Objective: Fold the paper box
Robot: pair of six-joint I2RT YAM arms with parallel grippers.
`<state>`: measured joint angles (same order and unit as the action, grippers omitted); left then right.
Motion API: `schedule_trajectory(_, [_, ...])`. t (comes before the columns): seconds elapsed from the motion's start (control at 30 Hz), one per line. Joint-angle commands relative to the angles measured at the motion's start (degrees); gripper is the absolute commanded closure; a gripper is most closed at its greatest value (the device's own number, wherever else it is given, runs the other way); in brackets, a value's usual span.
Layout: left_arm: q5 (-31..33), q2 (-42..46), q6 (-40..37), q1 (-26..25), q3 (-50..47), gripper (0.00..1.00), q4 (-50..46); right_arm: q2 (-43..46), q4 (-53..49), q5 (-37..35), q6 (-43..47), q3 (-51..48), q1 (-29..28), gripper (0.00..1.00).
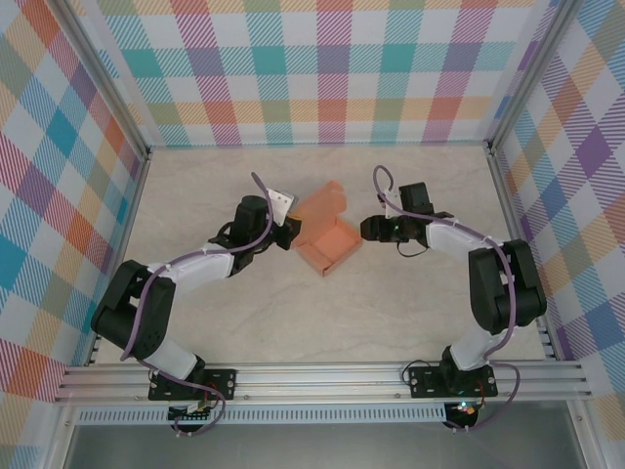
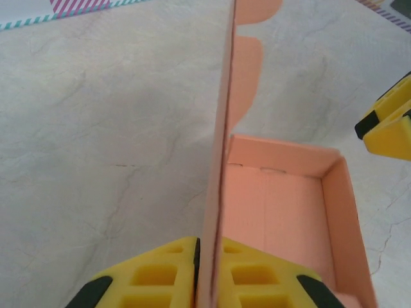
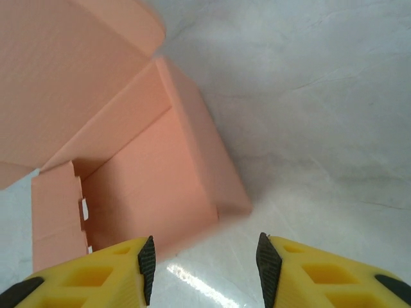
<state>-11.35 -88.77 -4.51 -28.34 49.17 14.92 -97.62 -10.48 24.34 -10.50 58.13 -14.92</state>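
Paper box [image 1: 329,246] between left gripper [image 1: 290,234], right gripper [image 1: 368,230]

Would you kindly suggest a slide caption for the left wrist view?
Left gripper shut on the paper box's upright panel, tray open.

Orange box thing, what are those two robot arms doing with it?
They are folding a paper box on the table. The left end effector is pinched shut on an upright flap at the box's side. The right end effector is open near the box's other side, holding nothing. The tray part already has walls standing, and the lid is not closed yet.
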Motion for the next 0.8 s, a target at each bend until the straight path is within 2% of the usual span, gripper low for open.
schedule_trajectory(0.0, [-1.7,1.9,-0.3,-0.4,2.7,0.91,-1.8,-3.1,-4.7,8.1,2.8,4.7,1.5,0.52])
schedule_trajectory(0.17, [-4.0,1.8,-4.1,-0.4,4.3,0.96,-4.2,-9.7,-6.9,22.0,-6.8,10.1,8.4,0.53])
schedule_trajectory(0.33, [-7.4,1.7,-6.3,-0.4,2.6,1.0,-0.7,-17.0,-13.7,31.7,-12.4,17.7,10.5,0.53])
schedule_trajectory(0.4, [-7.9,2.1,-5.4,-0.4,2.0,1.0,1.2,-18.6,-16.1,33.3,-12.1,19.3,10.6,0.51])
schedule_trajectory(0.5, [-8.2,2.9,-4.4,-0.1,2.9,1.0,0.7,-20.1,-18.0,34.6,-10.9,19.7,10.8,0.4])
schedule_trajectory(0.57, [-9.5,3.6,-3.2,0.4,3.0,1.0,1.3,-21.8,-17.9,38.8,-10.5,19.8,10.7,0.34])
schedule_trajectory(0.77, [-11.4,3.7,-2.1,0.6,3.1,1.0,1.0,-25.5,-22.3,45.4,-6.3,21.7,9.8,0.33])
